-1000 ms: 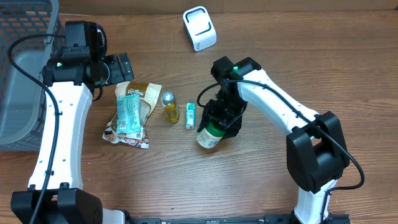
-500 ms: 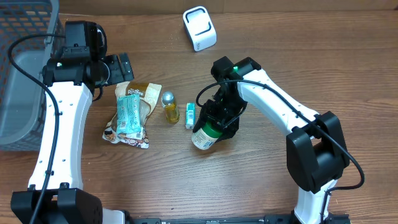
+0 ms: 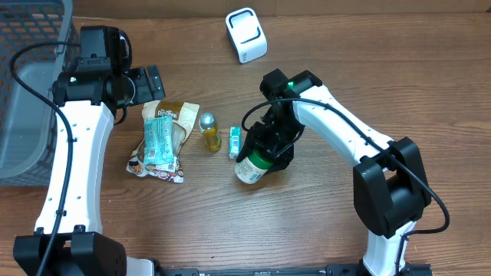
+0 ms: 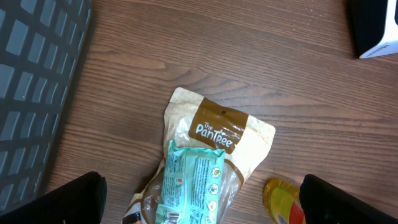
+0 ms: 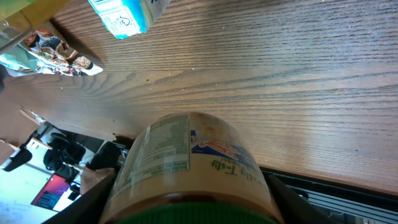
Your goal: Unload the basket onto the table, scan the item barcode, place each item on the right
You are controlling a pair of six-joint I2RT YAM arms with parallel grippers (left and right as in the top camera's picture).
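Observation:
My right gripper (image 3: 270, 147) is shut on a jar (image 3: 251, 168) with a green lid and a tan label. It holds the jar tilted just above the table, base pointing toward the front left. In the right wrist view the jar (image 5: 189, 165) fills the space between the fingers of my right gripper (image 5: 193, 208), with its nutrition panel facing the camera. No barcode shows on it. The white scanner (image 3: 246, 34) stands at the back of the table. My left gripper (image 3: 146, 83) hangs open over the snack bag (image 4: 214, 130), holding nothing.
A brown snack bag (image 3: 175, 115) with a teal packet (image 3: 160, 142) on it lies left of centre. A small yellow bottle (image 3: 209, 132) and a teal box (image 3: 235, 142) lie beside the jar. A grey basket (image 3: 27, 84) stands at the far left.
The right gripper has carried the jar slightly left and tilted it further. The left arm has not moved.

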